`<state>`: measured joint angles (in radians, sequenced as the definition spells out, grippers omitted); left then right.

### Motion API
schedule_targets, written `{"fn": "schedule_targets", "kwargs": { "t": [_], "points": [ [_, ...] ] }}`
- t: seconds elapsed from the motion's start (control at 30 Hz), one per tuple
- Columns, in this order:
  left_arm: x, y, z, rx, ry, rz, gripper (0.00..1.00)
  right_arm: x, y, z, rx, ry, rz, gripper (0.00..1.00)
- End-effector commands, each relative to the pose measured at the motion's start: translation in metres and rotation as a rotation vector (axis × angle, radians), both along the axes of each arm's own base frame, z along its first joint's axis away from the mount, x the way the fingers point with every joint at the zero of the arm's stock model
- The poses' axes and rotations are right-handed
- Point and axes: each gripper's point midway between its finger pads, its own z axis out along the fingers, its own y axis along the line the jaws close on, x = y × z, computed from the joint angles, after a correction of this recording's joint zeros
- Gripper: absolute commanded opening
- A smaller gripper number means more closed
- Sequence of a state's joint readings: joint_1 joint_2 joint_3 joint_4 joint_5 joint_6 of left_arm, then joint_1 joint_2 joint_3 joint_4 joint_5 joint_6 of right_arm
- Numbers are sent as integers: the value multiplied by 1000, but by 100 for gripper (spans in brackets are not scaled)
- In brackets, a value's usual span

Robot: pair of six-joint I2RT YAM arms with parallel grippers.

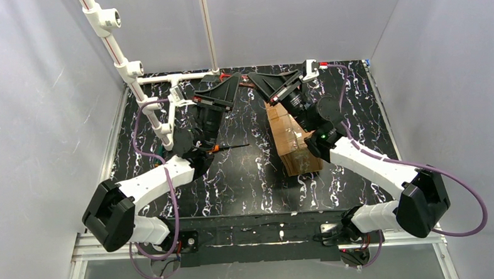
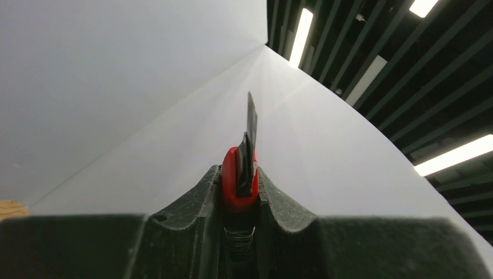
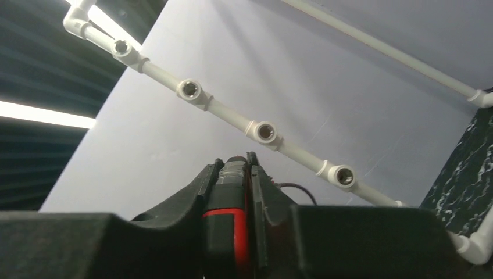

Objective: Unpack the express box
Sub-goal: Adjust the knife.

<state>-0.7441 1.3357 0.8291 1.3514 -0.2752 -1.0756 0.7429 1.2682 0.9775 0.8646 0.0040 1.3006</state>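
Obs., both arms stretched to the middle of the far edge of the table point(image 1: 259, 189), tips almost meeting there and lifted off the surface.

Left gripper point(image 1: 235, 78): clenched on a red cutter point(image 2: 239, 171). Left wrist view shows the blade out, pointing up and away toward the wall.

Right gripper point(image 1: 255, 79): fingers pressed tight on a red-and-black body in the right wrist view. Judged to be the handle end of the same cutter, so both grippers have it at once; the top view is too small to confirm. White pipe frame point(image 3: 264, 131) runs behind it.

Express box point(image 1: 293, 144): flat on the table, right of centre, partly covered by the right arm's wrist and gripper. Long axis runs from far edge toward near edge, with the near end skewed a little toward the near right corner. Tape glare on the top face; label not seen.

Key relation: the box is on the near side of both grippers and to their right, below them. The right arm is directly over it; the left arm is to its left, with the gripper tips near the box's far end.

Judgement: the blade must come back toward the near edge and down, then travel along that far-to-near axis to follow the top seam. The right arm has the shorter path — but its own wrist masks the seam.
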Motion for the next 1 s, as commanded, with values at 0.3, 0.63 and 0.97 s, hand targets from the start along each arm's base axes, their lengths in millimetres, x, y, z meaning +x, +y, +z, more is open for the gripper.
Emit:
{"fn": "schedule_targets", "kwargs": {
  "t": [0.3,0.63,0.97],
  "points": [
    [-5,7,-53,250,137,88,68,38,-69,26,-71,-88,-263,1],
    [-55,-21,-183,797,343,-197,86,94,-110,33,-721,-241,-603,1],
    [-48,-70,-208,1066,446,-374,89,102,-126,15,-1162,-254,-795,1]
  ]
}}
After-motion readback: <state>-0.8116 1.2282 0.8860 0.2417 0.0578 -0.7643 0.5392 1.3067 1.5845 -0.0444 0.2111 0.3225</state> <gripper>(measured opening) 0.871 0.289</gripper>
